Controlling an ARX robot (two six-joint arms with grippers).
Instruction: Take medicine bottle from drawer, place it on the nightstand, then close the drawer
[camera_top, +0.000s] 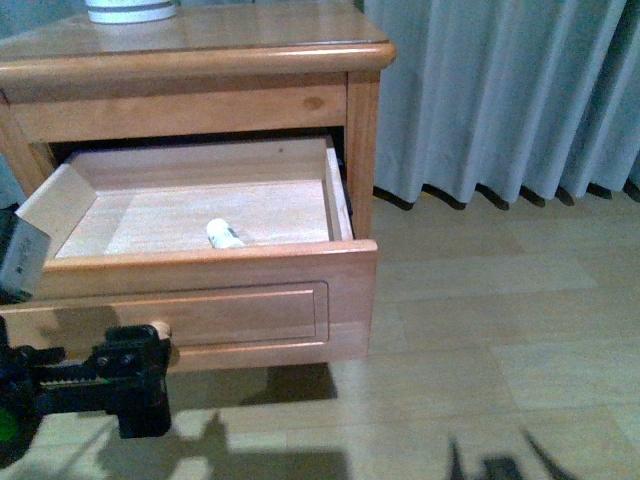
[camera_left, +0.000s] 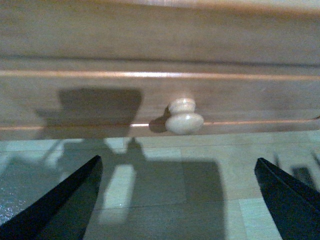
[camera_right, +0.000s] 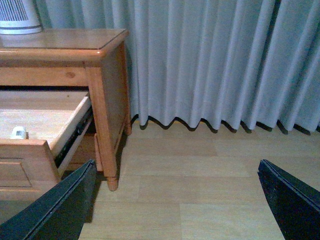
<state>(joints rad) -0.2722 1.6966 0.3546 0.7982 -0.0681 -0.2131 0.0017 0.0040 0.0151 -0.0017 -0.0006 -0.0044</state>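
The small white cylindrical medicine bottle, lying on its side at the front of the open pale-wood drawer, looks light, rigid and apt to roll, so pinch across its middle; left gripper and right gripper jaws are spread wide, empty.

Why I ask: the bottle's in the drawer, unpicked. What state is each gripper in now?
Left gripper: open, jaws wide apart, holding nothing.
Right gripper: open, jaws wide apart, holding nothing.
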